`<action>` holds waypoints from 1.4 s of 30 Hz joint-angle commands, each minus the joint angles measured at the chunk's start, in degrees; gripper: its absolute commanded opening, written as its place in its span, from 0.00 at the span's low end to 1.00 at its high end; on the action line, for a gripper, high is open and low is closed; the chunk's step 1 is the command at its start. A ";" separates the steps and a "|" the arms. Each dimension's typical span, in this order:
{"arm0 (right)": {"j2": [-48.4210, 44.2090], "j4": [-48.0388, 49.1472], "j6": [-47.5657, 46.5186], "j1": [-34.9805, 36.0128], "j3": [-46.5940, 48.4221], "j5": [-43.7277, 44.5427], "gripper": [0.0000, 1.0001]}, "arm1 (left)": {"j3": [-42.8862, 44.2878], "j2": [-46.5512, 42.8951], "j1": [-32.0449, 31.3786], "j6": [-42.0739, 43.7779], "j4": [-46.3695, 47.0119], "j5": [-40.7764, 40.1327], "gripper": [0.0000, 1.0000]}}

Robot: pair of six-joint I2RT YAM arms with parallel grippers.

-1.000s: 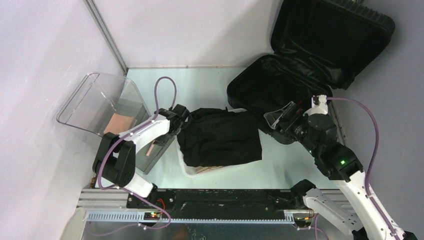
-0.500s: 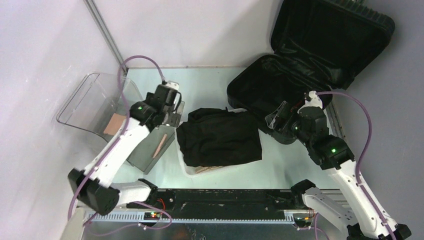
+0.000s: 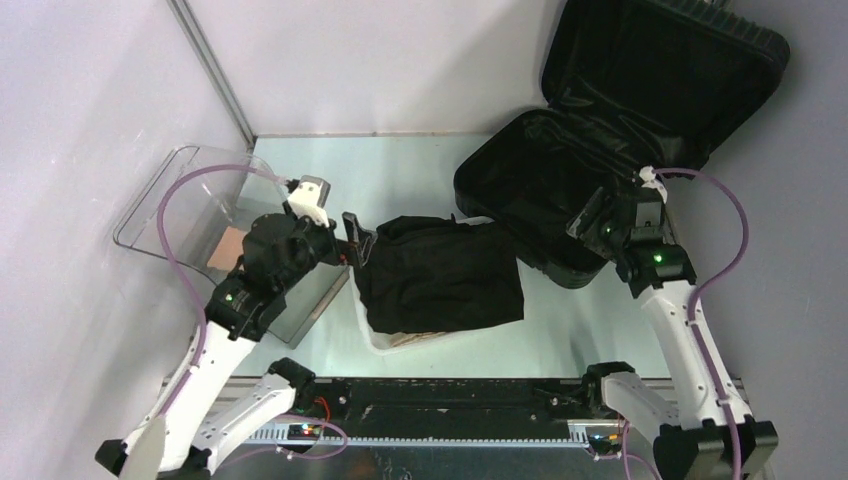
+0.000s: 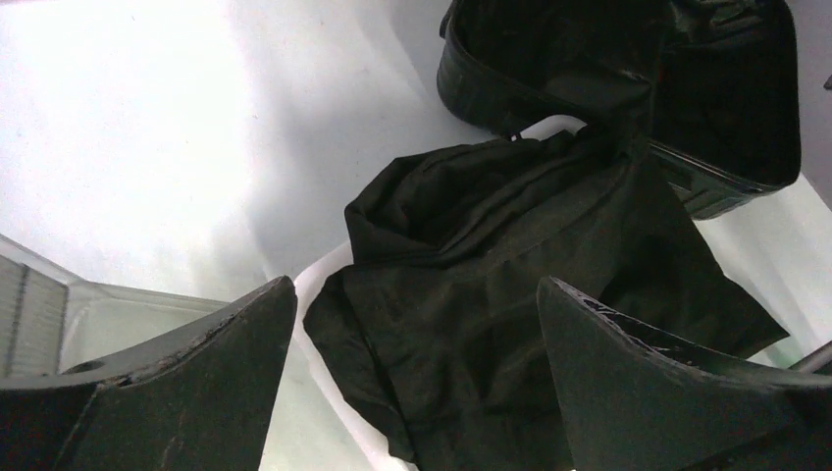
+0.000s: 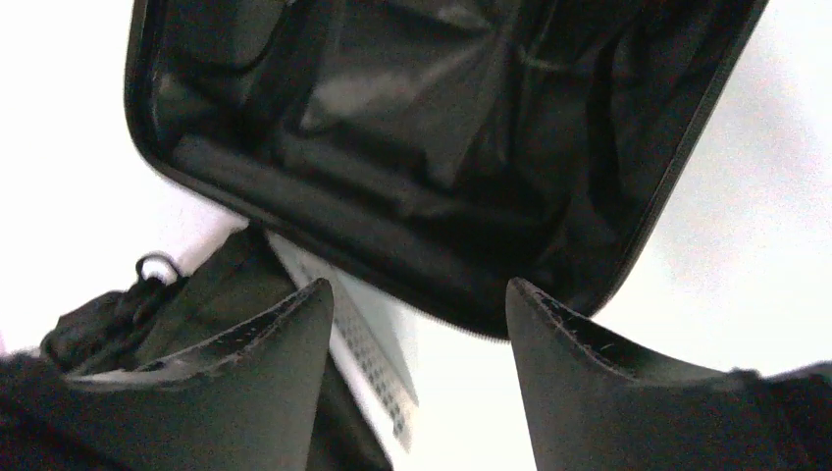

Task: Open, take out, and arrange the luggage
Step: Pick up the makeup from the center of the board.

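View from above and behind the two arms. The white perforated basket (image 3: 376,338) near the middle of the pale green desk (image 3: 400,170) serves as the reference. A black garment (image 3: 440,275) of soft, creased fabric is heaped in it and spills over its rims, hiding most of them. The luggage (image 3: 545,195), a black hard-shell case with rounded corners, lies open to the far right of the basket. Its base rests on the desk just beside the basket's far right corner. Its lid (image 3: 660,80) is raised behind it and shows black fabric lining, with a ribbed edge along the top. A clear plastic container (image 3: 180,200), curved and glossy, sits left of the basket against the wall, and between the two only a narrow strip of desk is open. The widest bare stretch of desk lies beyond the basket, toward the back wall. The left arm rises from its base and bends toward the basket, with the left tool (image 3: 352,240) at the basket's far left corner. Its fingers (image 4: 196,373) are spread wide with nothing between them. The right arm stands steeply to the right of the basket. It holds the right tool (image 3: 590,215) over the luggage's near rim, its dark wedge-shaped fingers (image 5: 589,383) apart and gripping nothing.
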 commanded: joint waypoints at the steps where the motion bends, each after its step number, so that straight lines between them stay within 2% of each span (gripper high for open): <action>1: 4.58 8.78 -2.85 -4.92 1.19 -1.35 0.63 | -4.55 -0.25 2.50 -2.41 8.16 7.47 1.00; 6: 12.07 17.52 -3.08 -12.34 1.19 -5.03 0.49 | -8.03 -0.72 2.46 5.39 7.73 11.95 1.00; 9: 18.10 21.56 -3.98 -15.06 1.30 -7.97 0.46 | -12.32 -2.50 1.63 5.88 9.80 7.95 1.00; 12: 24.05 25.42 -3.38 -15.80 2.26 -6.46 0.42 | -16.26 -4.84 1.11 6.09 11.27 3.78 1.00; 19: 38.95 27.61 0.42 -16.94 9.34 -6.30 0.35 | -17.99 -10.34 -0.74 8.26 12.79 -5.34 1.00; 24: 46.62 29.76 0.35 -17.17 13.70 -0.77 0.26 | -18.02 -10.52 -1.61 8.92 11.86 -9.88 1.00; 29: 53.24 26.77 2.31 -17.98 19.53 -0.38 0.24 | -18.64 -11.27 -1.73 9.39 12.47 -11.32 1.00; 42: 59.27 26.88 5.92 -20.03 20.50 -3.15 0.24 | -18.54 -9.08 -1.91 10.35 13.81 -12.12 1.00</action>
